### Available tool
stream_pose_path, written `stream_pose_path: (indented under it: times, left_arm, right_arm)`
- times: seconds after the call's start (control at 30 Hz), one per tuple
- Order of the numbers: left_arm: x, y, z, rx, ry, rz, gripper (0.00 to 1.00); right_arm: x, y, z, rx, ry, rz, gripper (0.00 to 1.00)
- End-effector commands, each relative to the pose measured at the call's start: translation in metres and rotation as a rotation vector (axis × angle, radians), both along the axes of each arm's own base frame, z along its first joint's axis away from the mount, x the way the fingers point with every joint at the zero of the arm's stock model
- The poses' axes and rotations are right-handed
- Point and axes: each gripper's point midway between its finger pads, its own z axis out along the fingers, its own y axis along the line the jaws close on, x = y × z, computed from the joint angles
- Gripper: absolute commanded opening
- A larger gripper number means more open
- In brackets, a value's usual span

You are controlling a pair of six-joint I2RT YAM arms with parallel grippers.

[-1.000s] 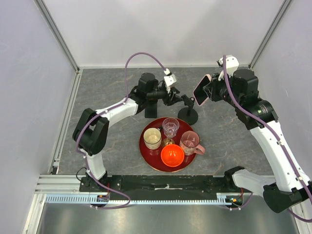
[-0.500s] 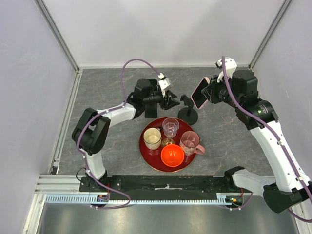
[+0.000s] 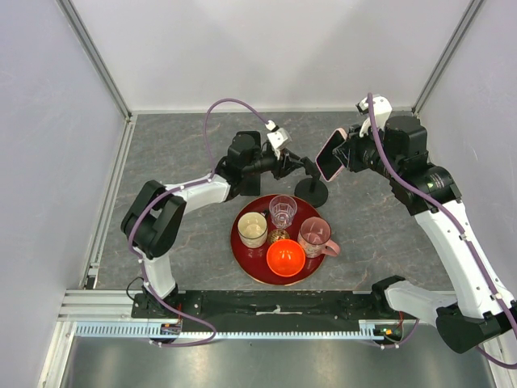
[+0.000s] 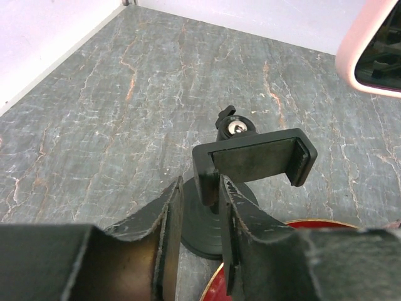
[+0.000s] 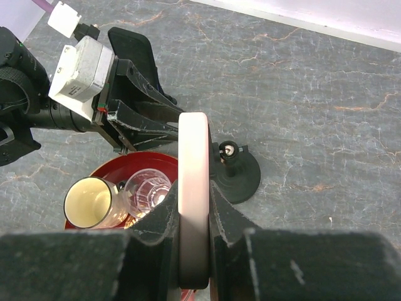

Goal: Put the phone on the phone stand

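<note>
The phone (image 5: 193, 157), pink-edged, stands edge-on between the fingers of my right gripper (image 5: 194, 188), which is shut on it. In the top view the phone (image 3: 329, 158) hangs tilted just above and right of the phone stand (image 3: 312, 192), a black disc base with a post. My left gripper (image 3: 292, 166) is at the stand's clamp head (image 4: 257, 157). Its jaws are narrowly parted around the head's left end, with a small gap at the left finger (image 4: 169, 219). A corner of the phone (image 4: 376, 44) shows at the top right of the left wrist view.
A red round tray (image 3: 236, 234) lies just in front of the stand, with a cream cup (image 3: 253, 229), a clear glass (image 3: 283, 212), a pink mug (image 3: 315, 237) and an orange bowl (image 3: 286, 257). A black upright slab (image 5: 133, 50) stands behind the left gripper.
My left gripper drew back to the left, then moved right again to the stand's clamp head. The phone shifted slightly left and down toward the stand.
</note>
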Motion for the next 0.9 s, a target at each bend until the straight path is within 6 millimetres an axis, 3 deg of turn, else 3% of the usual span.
stream_pose_path:
  times: [0.0,0.43,0.67,0.87]
  left_arm:
    - [0.01,-0.005,0.027,-0.062,-0.056,0.016,0.34]
    - [0.005,-0.017,0.021,-0.046,-0.047,-0.03,0.38]
    - [0.007,-0.018,0.019,-0.037,-0.054,-0.028,0.28]
    - [0.006,-0.019,0.014,-0.021,-0.047,-0.039,0.31]
  right_arm:
    - [0.001,0.004,0.048,0.061,-0.143,0.014,0.0]
    - [0.008,0.012,0.038,0.053,-0.118,0.031,0.0]
    - [0.014,0.018,0.028,0.028,-0.092,0.037,0.0]
    - [0.018,0.017,0.026,0.011,-0.091,0.02,0.0]
